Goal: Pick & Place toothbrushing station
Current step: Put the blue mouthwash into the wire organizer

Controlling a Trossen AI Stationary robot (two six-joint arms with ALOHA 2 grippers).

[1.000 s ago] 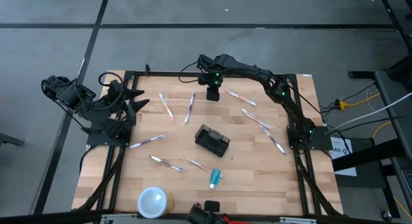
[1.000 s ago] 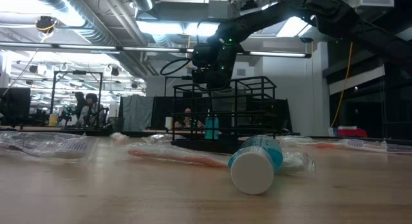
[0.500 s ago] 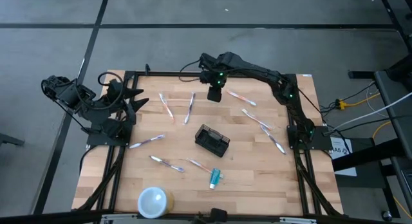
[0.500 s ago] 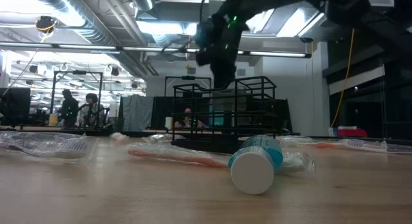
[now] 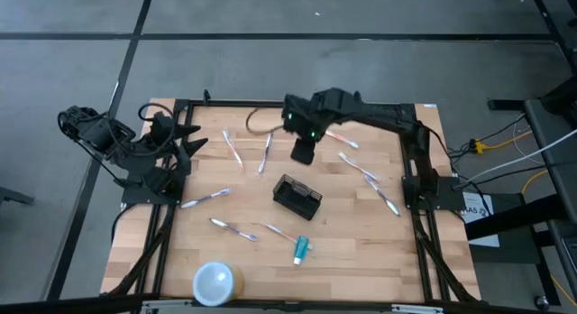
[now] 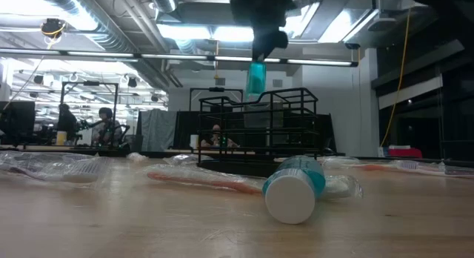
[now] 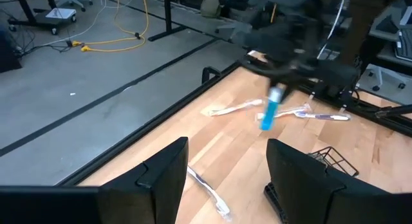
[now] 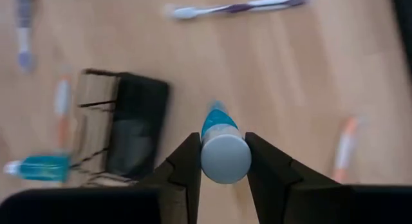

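Note:
The toothbrushing station, a black mesh caddy (image 5: 297, 197), stands on the wooden table near its middle. It also shows in the right wrist view (image 8: 125, 130) and the low view (image 6: 259, 128). My right gripper (image 5: 304, 152) hangs above the table just beyond the caddy's far side, shut on a teal toothpaste tube (image 6: 255, 76) with a white cap (image 8: 225, 158). My left gripper (image 5: 185, 138) waits open and empty at the table's left edge; its fingers (image 7: 161, 179) show in its wrist view. My right gripper pinches the teal tube between its two fingers (image 8: 187, 166) at the cap end (image 8: 225, 147). The fingers come from above, pointing down. The tube hangs below them, cap up and tail down (image 7: 265, 121), slightly tilted, lifted clear of the table.
A second teal tube (image 5: 301, 250) lies near the front, close to the low camera (image 6: 296, 187). Several wrapped toothbrushes (image 5: 264, 152) lie scattered around the caddy. A round white cup (image 5: 216, 282) stands at the near left corner.
My right gripper has carried the teal tube from the far edge toward the near edge, closing on the caddy. In the low view the tube has risen from behind the caddy to above its top. The gripper stays shut on it.

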